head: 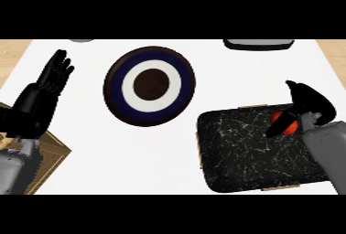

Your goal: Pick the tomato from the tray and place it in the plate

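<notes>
A red tomato (280, 124) lies near the far right corner of the black marbled tray (243, 151). My right hand (307, 107) is over it, fingers still open, hiding most of the tomato. The plate (150, 86), with a dark rim, navy ring, white ring and brown centre, sits on the white counter to the left of the tray, with nothing on it. My left hand (47, 89) rests open at the left edge, fingers pointing up.
A wooden crate (51, 164) stands at the lower left under my left forearm. A dark object with a grey top (260, 44) sits at the counter's far right edge. A small grey object (82, 40) peeks in at the far left.
</notes>
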